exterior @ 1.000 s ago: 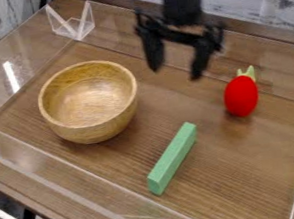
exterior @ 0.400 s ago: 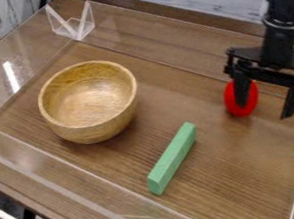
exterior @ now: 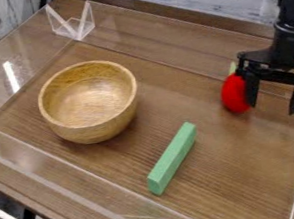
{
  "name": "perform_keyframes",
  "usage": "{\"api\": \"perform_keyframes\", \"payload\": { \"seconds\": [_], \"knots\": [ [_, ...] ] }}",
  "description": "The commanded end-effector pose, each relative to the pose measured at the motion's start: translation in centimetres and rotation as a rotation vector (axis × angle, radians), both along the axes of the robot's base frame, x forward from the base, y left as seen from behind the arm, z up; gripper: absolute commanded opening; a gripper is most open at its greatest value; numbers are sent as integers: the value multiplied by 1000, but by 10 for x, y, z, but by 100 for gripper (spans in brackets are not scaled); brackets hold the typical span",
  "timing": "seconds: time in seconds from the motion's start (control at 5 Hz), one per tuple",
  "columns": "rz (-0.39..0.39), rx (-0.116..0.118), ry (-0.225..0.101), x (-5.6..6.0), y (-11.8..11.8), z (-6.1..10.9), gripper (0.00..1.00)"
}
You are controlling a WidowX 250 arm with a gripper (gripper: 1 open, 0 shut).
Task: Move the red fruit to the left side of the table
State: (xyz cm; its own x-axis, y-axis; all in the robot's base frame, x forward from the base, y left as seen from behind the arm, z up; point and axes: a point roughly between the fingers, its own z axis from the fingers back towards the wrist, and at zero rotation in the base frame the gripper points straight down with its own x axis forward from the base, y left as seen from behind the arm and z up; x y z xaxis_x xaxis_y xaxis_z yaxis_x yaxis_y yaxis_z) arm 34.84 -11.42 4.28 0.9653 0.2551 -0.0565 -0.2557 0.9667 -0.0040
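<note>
Claw [exterior: 275,84] pointing down, jaws spread wide and empty, just to the right of the red fruit [exterior: 236,93] near the table's [exterior: 238,171] right edge; best to centre the fruit between both fingers and settle low before closing, so it cannot squirt sideways.
</note>
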Motion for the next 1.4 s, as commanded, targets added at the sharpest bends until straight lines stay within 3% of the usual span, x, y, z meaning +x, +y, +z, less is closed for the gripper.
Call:
{"api": "perform_keyframes", "payload": {
  "seconds": [0.0,0.2,0.4,0.6,0.8,1.0,1.2],
  "knots": [
    [98,1,-73,23,8,13,100],
    [148,12,-79,28,21,12,0],
    [175,19,-79,30,25,10,0],
    [193,2,-85,18,18,4,0],
    [209,-15,-94,6,9,2,100],
    [174,-23,-110,0,-4,11,100],
    [156,-21,-118,-2,-10,17,0]
  ]
}}
